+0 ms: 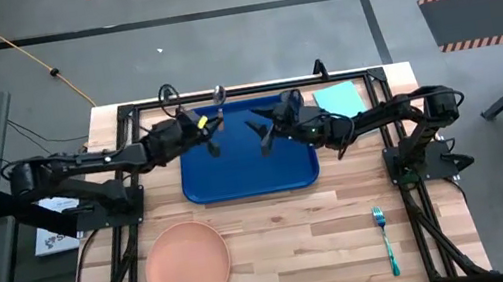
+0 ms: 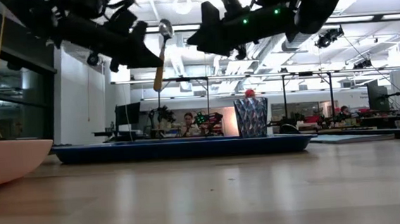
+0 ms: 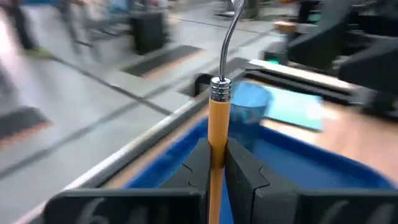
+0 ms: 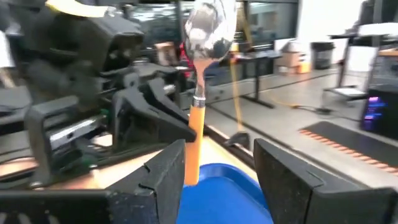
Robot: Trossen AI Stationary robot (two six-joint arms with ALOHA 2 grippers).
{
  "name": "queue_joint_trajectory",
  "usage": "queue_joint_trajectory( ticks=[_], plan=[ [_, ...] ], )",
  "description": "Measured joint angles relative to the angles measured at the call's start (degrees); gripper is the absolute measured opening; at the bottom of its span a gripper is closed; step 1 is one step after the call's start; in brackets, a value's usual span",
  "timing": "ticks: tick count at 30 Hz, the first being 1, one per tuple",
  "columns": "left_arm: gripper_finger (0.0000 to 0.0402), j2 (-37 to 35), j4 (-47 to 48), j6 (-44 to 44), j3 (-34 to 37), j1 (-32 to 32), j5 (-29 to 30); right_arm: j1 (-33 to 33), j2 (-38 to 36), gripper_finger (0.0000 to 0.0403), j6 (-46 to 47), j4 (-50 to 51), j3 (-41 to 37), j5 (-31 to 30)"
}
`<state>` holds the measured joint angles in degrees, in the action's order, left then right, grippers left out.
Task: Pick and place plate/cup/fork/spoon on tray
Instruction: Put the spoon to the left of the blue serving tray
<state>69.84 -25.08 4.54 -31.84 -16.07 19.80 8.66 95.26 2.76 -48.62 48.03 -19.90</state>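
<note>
Plate (image 2: 6, 159) nearest on counter (image 2: 206, 196); left gripper (image 1: 211, 133) fingers clamp the spoon (image 3: 219, 118) upright over the tray (image 1: 248, 162), right gripper (image 1: 261, 131) fingers wide just beside it, so a loose grip could drop the spoon off-target.

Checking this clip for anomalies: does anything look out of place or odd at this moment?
Nothing spilled or damaged. One thing stands out: the left gripper holds the spoon upright by its orange handle, bowl up, above the tray, facing the open right gripper. The plate and fork lie off the tray.
</note>
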Motion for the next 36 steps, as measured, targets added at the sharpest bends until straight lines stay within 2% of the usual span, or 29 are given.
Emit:
queue_joint_trajectory(
  ticks=[4, 8, 11, 20, 28, 32, 36],
  plan=[
    [0.0015, 4.7, 0.6, -4.4, -3.5, 4.9, 9.9, -0.9, 0.0, 0.0181, -0.3, 0.0, 0.2, -4.2],
    [0.0015, 10.8, 0.5, -10.9, -7.1, 8.8, 23.5, -1.8, 0.0, 0.0181, -0.2, -0.1, 1.2, -6.0],
    [0.0015, 14.8, -0.8, -14.8, -9.5, 10.8, 29.7, -2.4, 0.0, 0.0181, -0.3, -0.1, 1.8, -7.6],
    [0.0015, 21.3, -14.0, -25.7, -11.7, 15.7, 30.9, -2.4, 0.0, 0.0181, 2.2, 0.1, 1.9, -7.8],
    [0.0015, 21.4, -16.0, -27.7, -11.7, 17.2, 32.0, -2.4, 0.0, 0.0177, 3.3, -0.1, 1.9, -7.2],
    [0.0015, 21.4, -16.0, -27.4, -11.7, 17.2, 31.6, -2.5, 0.0, 0.0134, 4.7, -0.1, 1.9, -7.0],
    [0.0015, 21.4, -15.8, -27.1, -11.7, 17.2, 30.6, -2.4, 0.0, 0.0042, 4.8, -0.2, 1.9, -6.7]
  ],
)
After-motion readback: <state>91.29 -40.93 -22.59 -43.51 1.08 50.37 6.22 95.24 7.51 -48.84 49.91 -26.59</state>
